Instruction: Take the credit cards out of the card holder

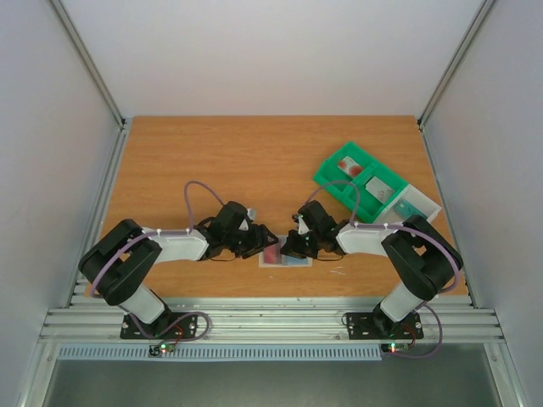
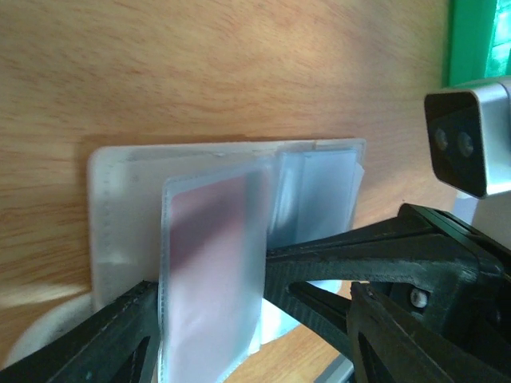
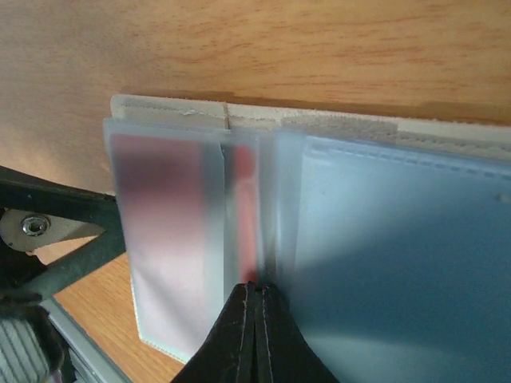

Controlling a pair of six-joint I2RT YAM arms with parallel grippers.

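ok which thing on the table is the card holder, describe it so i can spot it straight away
On the brown wooden table, look near the front edge, between the two black end effectors. The flat pale whitish card holder lies open there, with frosted clear sleeves showing pinkish-red and blue-grey cards. Unlike the bright green plastic compartment tray at the right rear, it is pale, thin and book-like.

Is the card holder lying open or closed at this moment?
Open. The card holder lies spread flat on the table, its clear sleeves exposed, a pinkish-red card in one and a blue card in another.
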